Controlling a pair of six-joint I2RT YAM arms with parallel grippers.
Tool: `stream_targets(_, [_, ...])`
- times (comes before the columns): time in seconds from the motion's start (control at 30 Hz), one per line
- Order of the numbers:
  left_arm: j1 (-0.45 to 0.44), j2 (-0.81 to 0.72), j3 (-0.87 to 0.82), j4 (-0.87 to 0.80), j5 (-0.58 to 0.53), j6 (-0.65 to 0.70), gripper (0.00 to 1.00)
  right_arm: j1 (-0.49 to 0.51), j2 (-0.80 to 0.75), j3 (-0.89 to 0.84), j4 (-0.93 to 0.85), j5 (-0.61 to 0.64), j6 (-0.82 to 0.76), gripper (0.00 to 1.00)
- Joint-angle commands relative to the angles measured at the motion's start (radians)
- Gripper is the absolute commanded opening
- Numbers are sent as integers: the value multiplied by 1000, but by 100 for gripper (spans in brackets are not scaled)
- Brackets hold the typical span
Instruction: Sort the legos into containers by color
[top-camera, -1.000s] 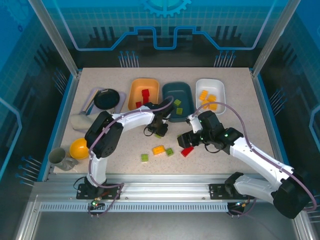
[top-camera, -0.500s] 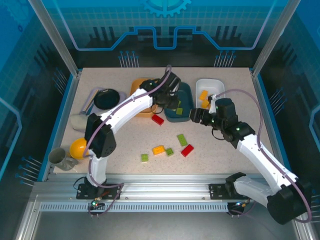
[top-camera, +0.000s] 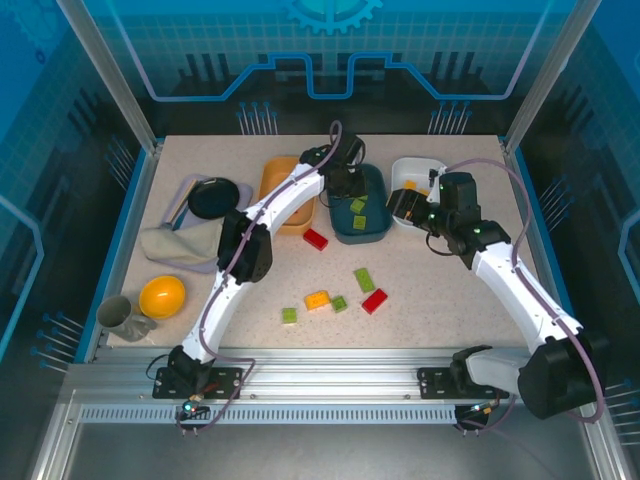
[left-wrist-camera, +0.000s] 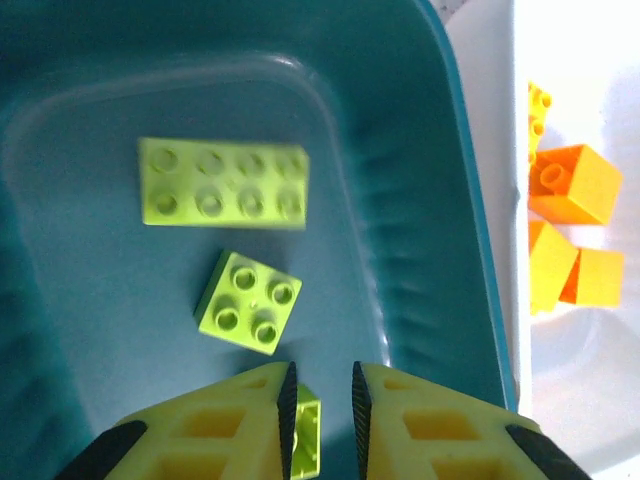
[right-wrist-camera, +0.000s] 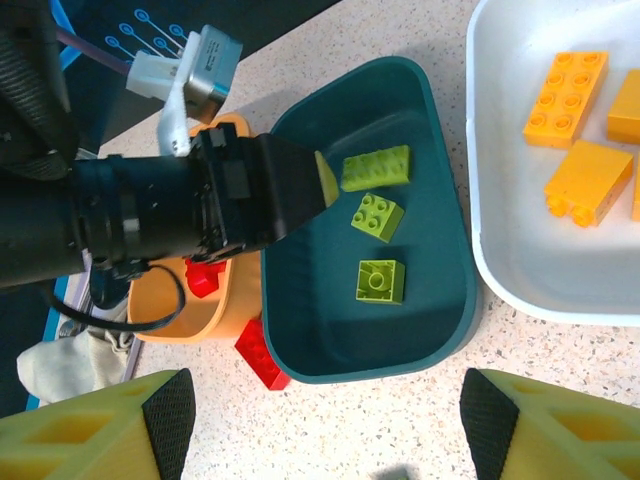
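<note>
Since 1 s ago the left claw (left-wrist-camera: 325, 400) has left the middle of the bench (top-camera: 450, 300) and now hangs over the teal tub (left-wrist-camera: 440, 200), fingers only narrowly apart and gripping nothing. 3 light green legos lie in that tub: an oblong brick (left-wrist-camera: 222, 182), a square brick (left-wrist-camera: 250, 302) and 1 half hidden under the fingertips. The right claw (right-wrist-camera: 320, 410) hovers wide apart above the bench, near the teal tub and the white tub (right-wrist-camera: 490, 250), which holds yellow-orange bricks (right-wrist-camera: 565, 92). 6 legos lie loose on the bench, 1 of them a red brick (top-camera: 315, 238) just beside the teal tub. Each looks light, rigid and smooth, so it would likely slip if pinched on the studs. Gripping the 2 flat side walls, across an oblong's short width, seems safest.
</note>
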Motion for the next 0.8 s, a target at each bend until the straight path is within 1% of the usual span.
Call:
stream_targets(0.0, [4,13,58,37,46,-58,26,-16,6,34,-34,-40,-3,73])
stream_targets(0.07, [3,-6,58,38,38,-68,27,-17,5,35,-58,-44,-29,73])
stream_targets(0.17, [0,-54,49,18,16,-93,32,-9,8,30,-93,-48,-75,73])
stream_targets(0.23, [-1,-107,16,-7,-7,-119,36,19,18,40,-137,-34,-141,72])
stream_targets(0.27, [-1,-145,-19,-11,-16,-133,39,49,27,52,-162,-19,-177,72])
stream_targets(0.37, [-2,-291,-199,0,-62,-175,51,183,70,74,-207,38,-311,71])
stream_targets(0.4, [-2,-364,-297,16,-80,-193,55,233,92,76,-207,38,-354,71])
stream_targets(0.5, [0,-549,-536,39,-150,-243,64,365,173,114,-221,63,-466,71])
stream_targets(0.53, [2,-610,-622,39,-170,-266,66,402,210,139,-232,70,-494,71])
stream_targets(0.63, [9,-779,-841,56,-194,-317,67,489,329,223,-261,95,-546,71])
stream_targets(0.77, [12,-980,-1072,38,-267,-393,70,553,497,367,-321,155,-578,70])
